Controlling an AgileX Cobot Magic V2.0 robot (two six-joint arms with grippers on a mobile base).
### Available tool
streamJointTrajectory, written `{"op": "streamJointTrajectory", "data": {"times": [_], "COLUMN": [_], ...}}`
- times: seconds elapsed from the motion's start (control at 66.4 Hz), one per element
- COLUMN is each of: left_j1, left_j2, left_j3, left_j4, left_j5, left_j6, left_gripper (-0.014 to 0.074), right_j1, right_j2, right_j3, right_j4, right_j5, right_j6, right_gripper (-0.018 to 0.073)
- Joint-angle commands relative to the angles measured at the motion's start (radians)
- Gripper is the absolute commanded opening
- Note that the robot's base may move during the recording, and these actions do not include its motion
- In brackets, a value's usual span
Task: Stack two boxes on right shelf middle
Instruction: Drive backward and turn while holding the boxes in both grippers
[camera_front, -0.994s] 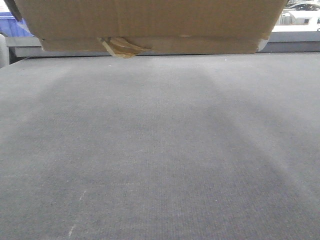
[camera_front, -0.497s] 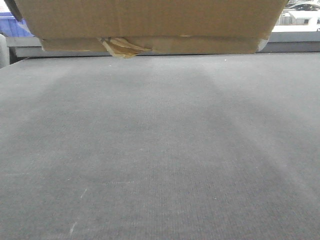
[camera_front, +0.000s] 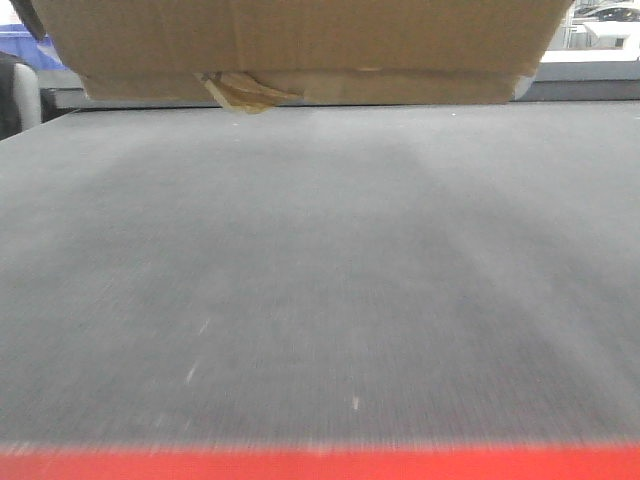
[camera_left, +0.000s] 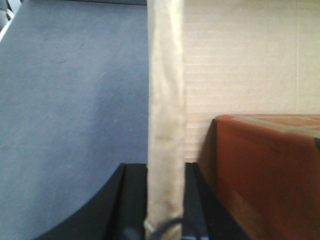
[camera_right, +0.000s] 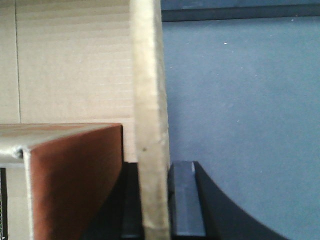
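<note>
Left wrist view is showing the left gripper (camera_left: 165, 172) with its fingers (camera_left: 134, 195) clamping the upright left wall of the big cardboard box (camera_left: 240, 65), with a smaller reddish-brown box (camera_left: 270, 170) sitting inside that box. Seen from the front, the big cardboard box is being held over the gray desk (camera_front: 320, 280), a scrap of tape (camera_front: 243, 92) dangling from its underside. At the box's right wall, the right gripper (camera_right: 155, 172) is pinching the cardboard between its fingers (camera_right: 186, 200).

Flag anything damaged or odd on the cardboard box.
A torn, crumpled scrap of tape hangs loose near the bottom front edge of the cardboard box, left of centre. Nothing else stands out.
</note>
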Motion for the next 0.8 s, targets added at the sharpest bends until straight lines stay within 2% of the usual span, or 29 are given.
{"op": "streamJointTrajectory", "data": {"times": [0.0,0.422,0.783], "left_j1": [0.008,0.008,0.008], "left_j2": [-0.021,-0.021,-0.021], "left_j3": [-0.011,-0.011,-0.011], "left_j4": [0.065,0.067,0.067], "left_j5": [-0.014,-0.043,-0.043], "left_j6": [-0.008,-0.008,-0.008], "left_gripper": [-0.0111,-0.0111,-0.0111], "right_j1": [-0.011,-0.011,-0.011], "right_j2": [-0.016,-0.016,-0.016], "right_j3": [-0.011,-0.011,-0.011], "right_j4": [-0.076,-0.076,-0.076], "right_j5": [-0.064,-0.217,-0.231], "right_j6": [0.007,0.007,0.007], "right_gripper": [-0.0162,-0.0162,-0.0162]}}
